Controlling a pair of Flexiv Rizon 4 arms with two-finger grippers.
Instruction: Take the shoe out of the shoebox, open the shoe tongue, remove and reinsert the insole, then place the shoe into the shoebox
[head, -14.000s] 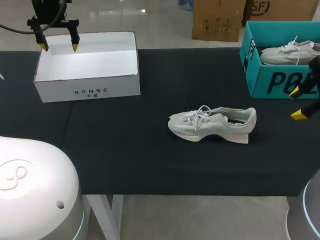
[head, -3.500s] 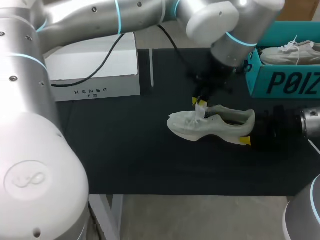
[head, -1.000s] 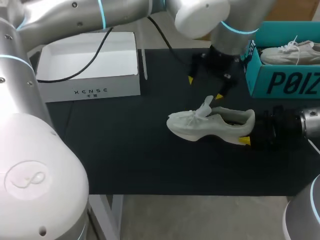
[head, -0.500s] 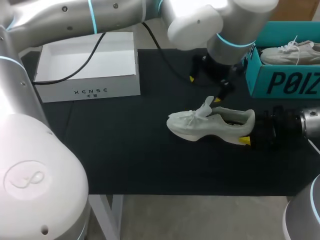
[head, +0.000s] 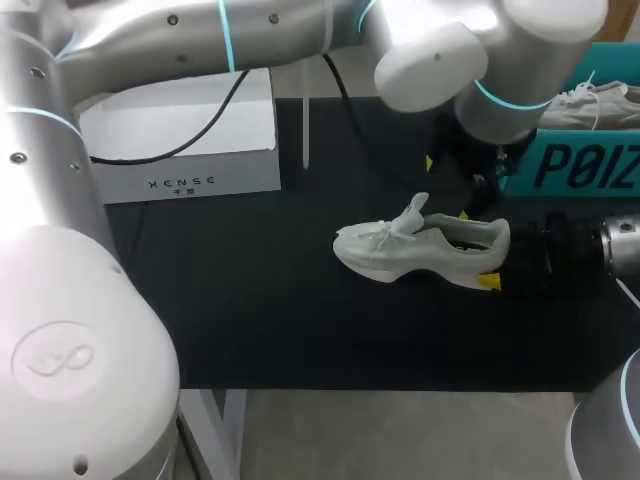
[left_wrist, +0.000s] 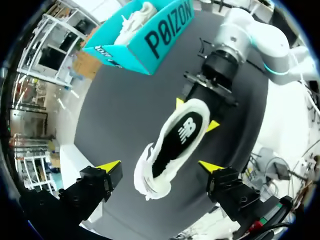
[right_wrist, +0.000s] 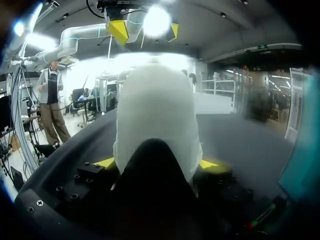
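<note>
A pale grey shoe (head: 400, 255) lies on its sole on the black mat, toe to the left, its tongue pulled up. My right gripper (head: 496, 262) is shut on its heel; in the right wrist view the heel (right_wrist: 155, 115) fills the space between both yellow tips. My left gripper (head: 452, 186) hangs open above the shoe's rear half. In the left wrist view the shoe (left_wrist: 175, 145) lies straight below my left gripper (left_wrist: 159, 166), and its dark insole (left_wrist: 182, 135) shows through the opening. The right gripper (left_wrist: 196, 114) flanks the heel there.
A teal shoebox (head: 575, 165) with a second pale shoe (head: 585, 100) in it stands at the back right, just beyond the left arm's wrist. An open white box (head: 180, 185) stands at the back left. The left arm spans the back of the table.
My left gripper has moved right and nearer, from behind the tongue to above the shoe's rear half, staying open. The shoe has not moved, and the right gripper has stayed on its heel.
</note>
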